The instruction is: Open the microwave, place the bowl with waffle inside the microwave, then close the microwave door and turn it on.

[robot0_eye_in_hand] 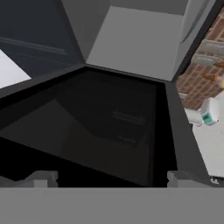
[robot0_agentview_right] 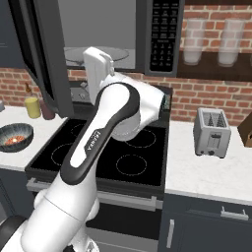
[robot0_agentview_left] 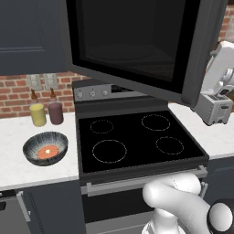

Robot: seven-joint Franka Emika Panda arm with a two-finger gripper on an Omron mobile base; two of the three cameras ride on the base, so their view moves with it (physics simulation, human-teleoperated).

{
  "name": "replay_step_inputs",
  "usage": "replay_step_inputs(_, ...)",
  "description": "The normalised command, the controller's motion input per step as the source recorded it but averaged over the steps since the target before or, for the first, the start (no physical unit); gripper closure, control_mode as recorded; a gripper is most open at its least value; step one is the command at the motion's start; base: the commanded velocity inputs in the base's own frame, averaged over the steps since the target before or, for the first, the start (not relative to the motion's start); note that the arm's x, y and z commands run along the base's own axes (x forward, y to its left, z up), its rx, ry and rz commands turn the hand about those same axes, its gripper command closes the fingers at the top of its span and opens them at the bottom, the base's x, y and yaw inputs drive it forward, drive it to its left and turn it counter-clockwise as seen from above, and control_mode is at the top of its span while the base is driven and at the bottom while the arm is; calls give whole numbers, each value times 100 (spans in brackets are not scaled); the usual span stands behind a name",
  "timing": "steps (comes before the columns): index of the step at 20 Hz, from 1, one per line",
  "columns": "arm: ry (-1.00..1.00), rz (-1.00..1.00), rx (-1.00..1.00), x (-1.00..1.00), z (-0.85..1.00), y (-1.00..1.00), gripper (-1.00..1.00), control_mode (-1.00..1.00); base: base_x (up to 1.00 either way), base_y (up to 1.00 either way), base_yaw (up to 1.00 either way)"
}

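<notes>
A: While the microwave door [robot0_agentview_left: 137, 50] hangs swung open in the left base view, where's the bowl [robot0_agentview_left: 45, 148]?
B: On the counter [robot0_agentview_left: 27, 171] left of the stove [robot0_agentview_left: 137, 141], waffle [robot0_agentview_left: 47, 151] inside, jars [robot0_agentview_left: 45, 113] behind.
A: Right base view?
B: Microwave [robot0_agentview_right: 118, 34] cavity exposed, glass plate [robot0_agentview_right: 96, 53] visible, toaster [robot0_agentview_right: 212, 132] far right.
A: Hand view?
B: Gripper [robot0_eye_in_hand: 111, 178] spread wide, holding nothing, facing the door's black window.

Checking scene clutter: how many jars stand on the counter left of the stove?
2: a yellow jar and a maroon jar, side by side against the brick wall, behind the bowl. The open door could hide more.
</notes>
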Motion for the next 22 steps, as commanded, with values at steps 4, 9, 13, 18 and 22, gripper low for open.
replay_step_inputs(4,7,11,-7,-8,0,66,-100,-100,0,0,0)
replay_step_inputs(9,4,26,-13,-36,0,75,-100,-100,0,0,0)
replay_step_inputs(13,0,23,-10,-71,0,57,-100,-100,0,0,0)
replay_step_inputs(18,0,15,-11,-63,0,78,-100,-100,0,0,0)
replay_step_inputs(22,8,10,-17,-30,0,100,-100,-100,0,0,0)
